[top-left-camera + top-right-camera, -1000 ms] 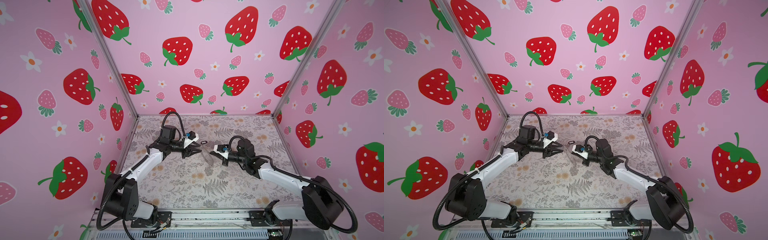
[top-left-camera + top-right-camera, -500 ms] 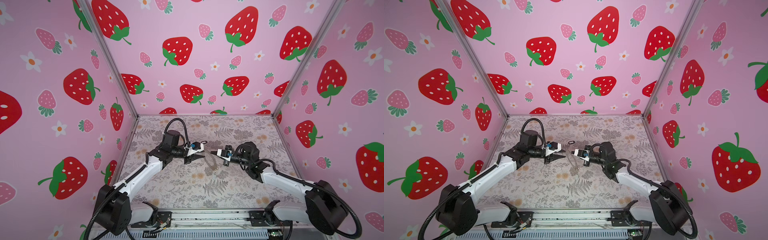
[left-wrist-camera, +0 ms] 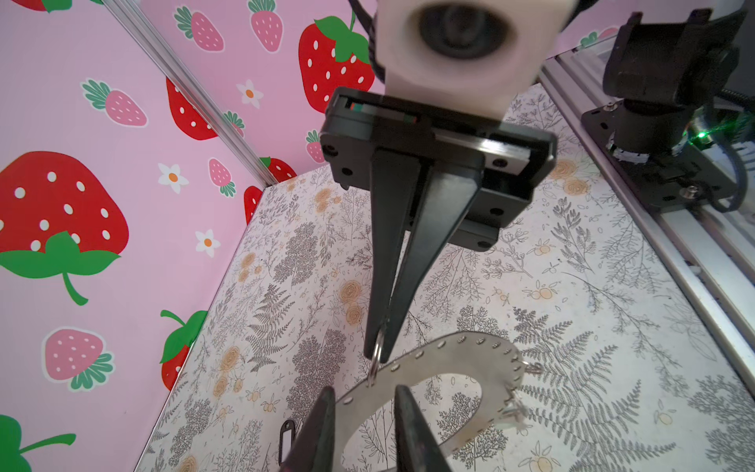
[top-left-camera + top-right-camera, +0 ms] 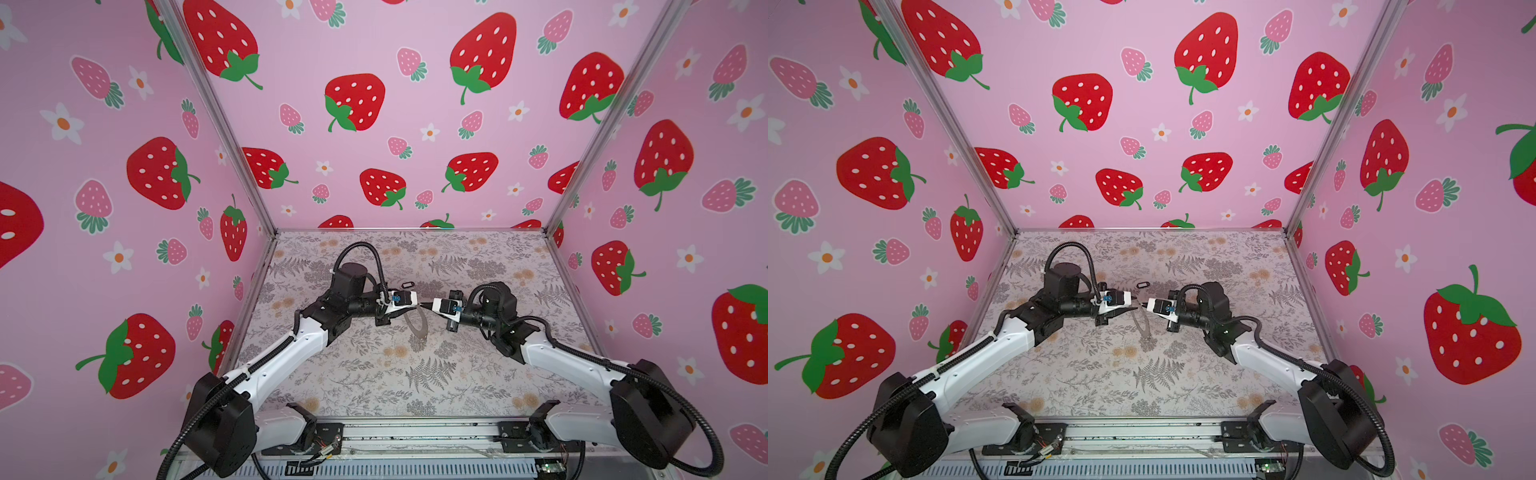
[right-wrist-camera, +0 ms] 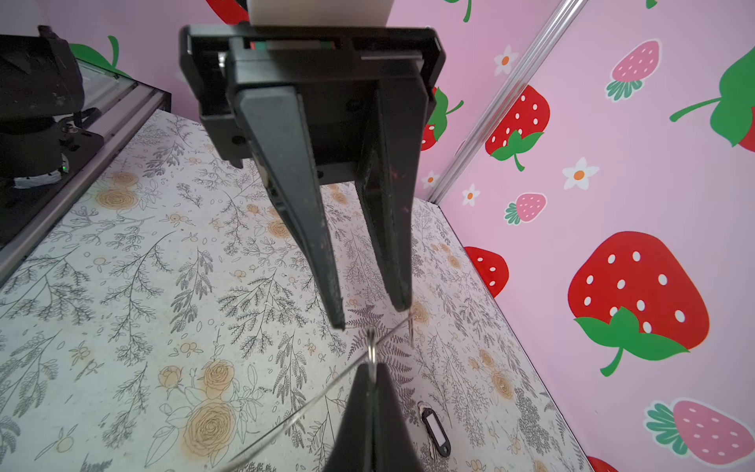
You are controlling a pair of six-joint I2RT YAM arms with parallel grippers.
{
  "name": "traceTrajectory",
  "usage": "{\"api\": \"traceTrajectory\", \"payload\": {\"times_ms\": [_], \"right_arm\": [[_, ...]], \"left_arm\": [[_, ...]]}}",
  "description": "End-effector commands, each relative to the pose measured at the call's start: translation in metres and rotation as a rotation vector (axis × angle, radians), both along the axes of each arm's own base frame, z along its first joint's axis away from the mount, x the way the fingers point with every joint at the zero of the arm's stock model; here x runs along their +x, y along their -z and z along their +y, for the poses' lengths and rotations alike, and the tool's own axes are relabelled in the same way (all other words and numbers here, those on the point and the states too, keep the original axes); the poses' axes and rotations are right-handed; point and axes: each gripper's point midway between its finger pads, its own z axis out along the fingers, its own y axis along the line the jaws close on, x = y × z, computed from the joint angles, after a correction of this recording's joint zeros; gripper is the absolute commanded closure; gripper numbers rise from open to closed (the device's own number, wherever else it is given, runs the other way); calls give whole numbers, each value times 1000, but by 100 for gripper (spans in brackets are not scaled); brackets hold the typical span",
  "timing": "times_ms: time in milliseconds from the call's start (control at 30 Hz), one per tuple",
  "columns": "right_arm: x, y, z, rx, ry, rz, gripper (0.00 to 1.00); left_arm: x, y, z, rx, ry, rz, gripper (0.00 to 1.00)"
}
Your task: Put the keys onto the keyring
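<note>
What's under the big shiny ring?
Just the flowery table, showing through the hole in the keyring. Its metal band and the left fingers cover the rest.

Keyring at table centre, keys behind (apart)

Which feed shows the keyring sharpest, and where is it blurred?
Left wrist view: keyring sharp, rim holes readable, but the left pincer at the frame edge is out of focus. Right wrist view: keyring edge-on, a thin line. Both top views: small and soft.

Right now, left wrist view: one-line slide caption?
Right gripper pinches a wire loop on the keyring; left gripper open astride the ring's band; tagged key lies loose on the table.
</note>
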Motion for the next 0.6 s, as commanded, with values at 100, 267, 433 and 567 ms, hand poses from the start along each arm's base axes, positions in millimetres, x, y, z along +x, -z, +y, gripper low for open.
{"api": "traceTrajectory", "payload": {"times_ms": [100, 267, 433, 567], "right_arm": [[0, -14, 5, 7, -35, -29, 100], [0, -15, 6, 7, -39, -18, 100], [1, -13, 7, -9, -37, -12, 100], [2, -14, 8, -10, -35, -11, 100]], "left_arm": [[-1, -3, -8, -16, 28, -16, 73], [0, -3, -10, -21, 31, -4, 77], [0, -8, -13, -47, 39, 15, 80], [1, -7, -14, -49, 41, 27, 86]]}}
